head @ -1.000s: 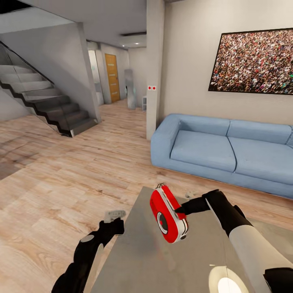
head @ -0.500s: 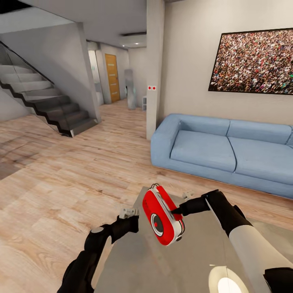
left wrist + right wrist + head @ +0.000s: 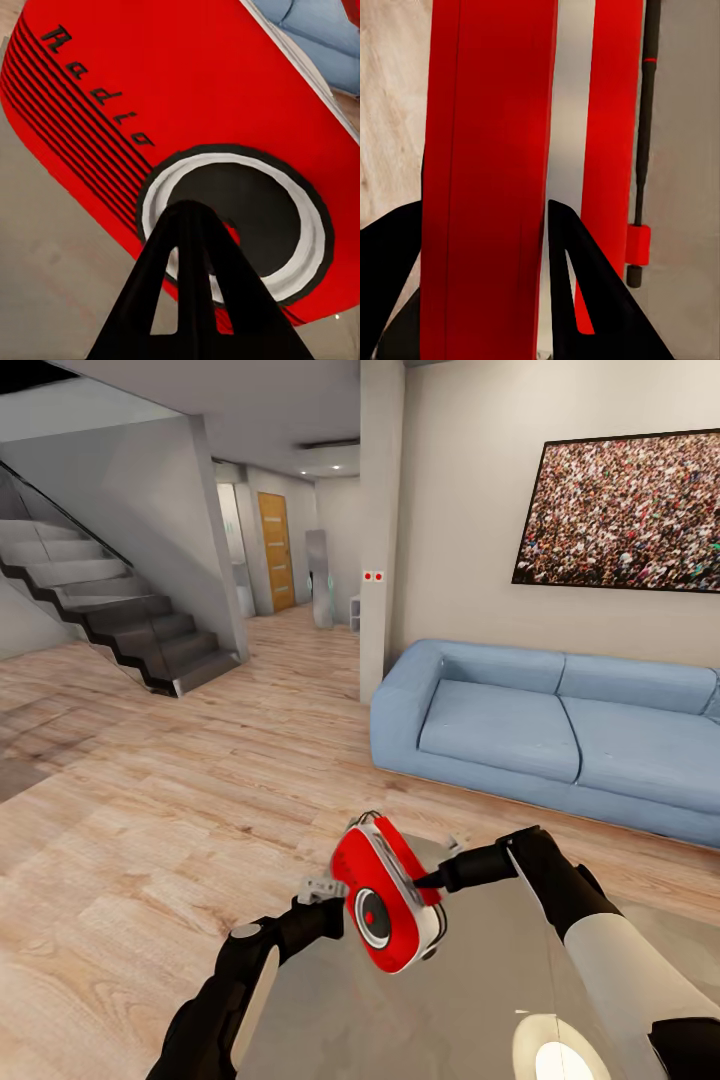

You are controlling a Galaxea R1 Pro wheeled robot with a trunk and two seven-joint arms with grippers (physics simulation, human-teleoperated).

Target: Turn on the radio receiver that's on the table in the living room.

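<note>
The red radio receiver (image 3: pixel 385 895) hangs tilted above the far end of the grey glossy table (image 3: pixel 490 980). My right gripper (image 3: pixel 432 879) holds it from the right, shut on its body, with a finger on each side of the broad red part beside the white band (image 3: pixel 570 112). My left gripper (image 3: pixel 335 905) comes from the left with its fingers shut together. In the left wrist view that gripper's tip (image 3: pixel 191 214) is in front of the dark round dial (image 3: pixel 247 217) on the radio's face (image 3: pixel 172 82). The radio's thin handle (image 3: pixel 643 150) runs along its top edge.
A blue sofa (image 3: pixel 540 725) stands behind the table against the wall, under a large picture (image 3: pixel 620 510). A white pillar (image 3: pixel 380 530) rises left of the sofa, and stairs (image 3: pixel 110 610) are at far left. A round white patch (image 3: pixel 555 1055) shows on the table's near right. Wooden floor (image 3: pixel 150 810) spreads left.
My left gripper has moved right and up to the radio's face. The right gripper has carried the radio a little left, with its dial turned toward the left gripper.
</note>
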